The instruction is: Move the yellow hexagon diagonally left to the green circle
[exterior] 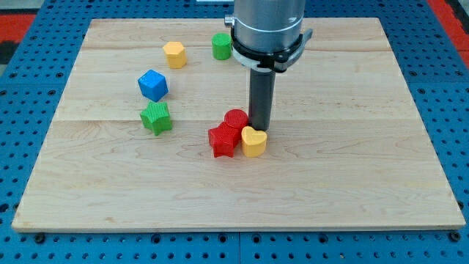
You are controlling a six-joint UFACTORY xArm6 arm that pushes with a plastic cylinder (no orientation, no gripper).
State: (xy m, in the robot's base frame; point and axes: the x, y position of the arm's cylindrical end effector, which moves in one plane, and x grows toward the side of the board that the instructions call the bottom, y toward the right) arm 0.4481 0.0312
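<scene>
Your yellow hexagon [174, 53] sits up near the view's top, left of centre, standing free on the wooden board [352, 183]. Just off to its right, near but apart, is the green circle [221, 45], partly tucked against the arm's grey collar [267, 33]. So target and block are already close neighbours.

Now look where your tip [261, 130] is: well away from both, down in the middle of the board, right behind the yellow heart [253, 141] and beside the red cylinder [236, 119]. Whether it touches the heart I can't tell from here. The red star [222, 141] is pressed in with that pair.

There's no pincer on this rig, just the rod, so nothing is clenched or released.

Here's the risk. Pull away carelessly and you drag the heart or the red cylinder along. Travel straight up toward the hexagon and the rod could clip the green circle, knocking your reference block off its spot. And a push off the hexagon's centre will likely spin it aside instead of sliding it.

Further left, the blue cube [152, 84] and green star [157, 117] stand well clear of your route.

Containers? None on this board, nothing holding anything.
</scene>
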